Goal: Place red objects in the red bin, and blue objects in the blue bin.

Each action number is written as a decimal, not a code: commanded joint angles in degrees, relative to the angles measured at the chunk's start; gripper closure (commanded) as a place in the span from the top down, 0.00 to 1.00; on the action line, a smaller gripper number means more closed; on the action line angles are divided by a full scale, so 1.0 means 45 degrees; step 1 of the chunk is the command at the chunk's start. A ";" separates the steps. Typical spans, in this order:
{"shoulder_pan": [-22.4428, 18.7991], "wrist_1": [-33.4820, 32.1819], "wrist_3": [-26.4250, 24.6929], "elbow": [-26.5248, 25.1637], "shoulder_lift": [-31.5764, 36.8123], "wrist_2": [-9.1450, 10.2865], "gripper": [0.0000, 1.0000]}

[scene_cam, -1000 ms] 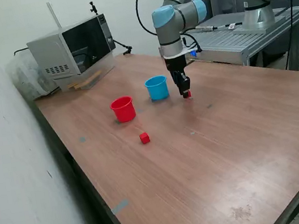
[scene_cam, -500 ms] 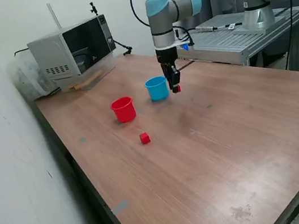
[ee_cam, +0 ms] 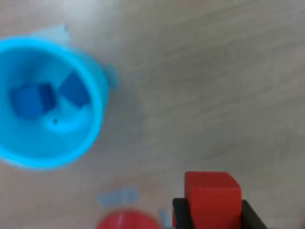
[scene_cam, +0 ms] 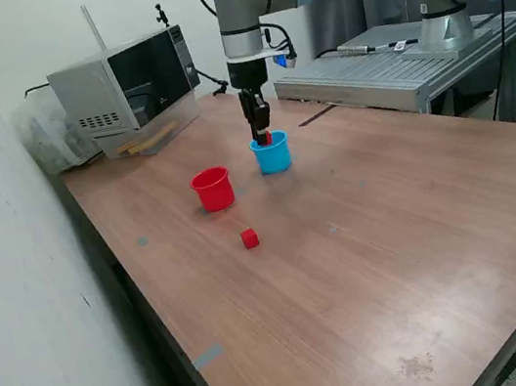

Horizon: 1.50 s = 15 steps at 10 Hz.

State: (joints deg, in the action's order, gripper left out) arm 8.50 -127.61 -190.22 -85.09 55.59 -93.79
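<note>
Near the top centre of the exterior view, the arm's fingers hang above the desk, pinching a red cube beside the blue cup. Two dark blue cubes lie inside that cup. The red cup stands to its left, with another red cube on the desk below it.

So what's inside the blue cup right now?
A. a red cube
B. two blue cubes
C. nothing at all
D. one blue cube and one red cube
B: the wrist view looks down into the blue cup and shows two blue cubes at its bottom, while the red cube is held in the gripper outside it.
</note>
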 commanded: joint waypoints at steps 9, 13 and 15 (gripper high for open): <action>0.1332 0.0937 0.0611 0.4765 -0.3249 0.0003 0.00; 0.1763 0.0839 0.0865 0.4923 -0.3447 -0.0036 0.00; 0.1764 0.0819 0.0865 0.4923 -0.3447 -0.0036 1.00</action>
State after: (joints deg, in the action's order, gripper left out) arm 15.77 -123.75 -186.47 -63.27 40.45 -93.92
